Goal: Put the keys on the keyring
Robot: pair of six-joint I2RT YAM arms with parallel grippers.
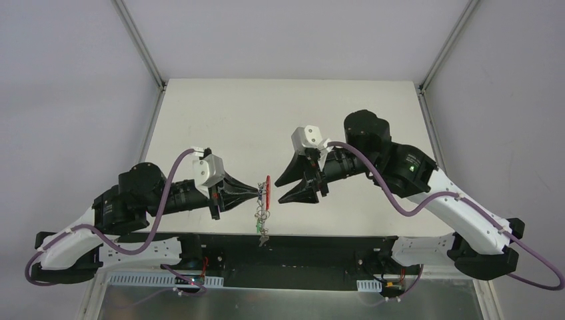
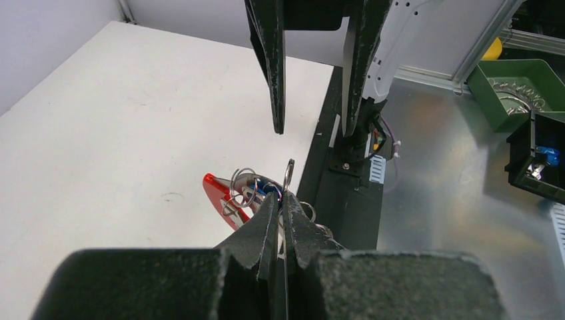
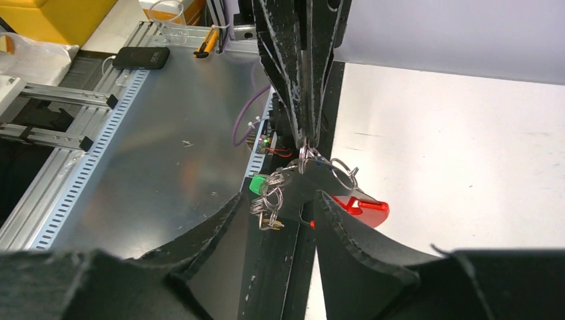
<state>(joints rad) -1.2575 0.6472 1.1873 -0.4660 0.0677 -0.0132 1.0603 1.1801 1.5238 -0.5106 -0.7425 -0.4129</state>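
Observation:
My left gripper is shut on a silver ring of the keyring, held above the table's near edge. The red clip stands beside its tips, also seen in both wrist views. A short chain of rings hangs below, carrying a green-headed key and a small yellowish key. A bit of blue shows among the rings. My right gripper is open just right of the clip, its fingertips just short of the bunch without touching it.
The white table stretches behind the grippers. Below its near edge lies a metal shelf with a black device. A green bin and a black bin sit to the right.

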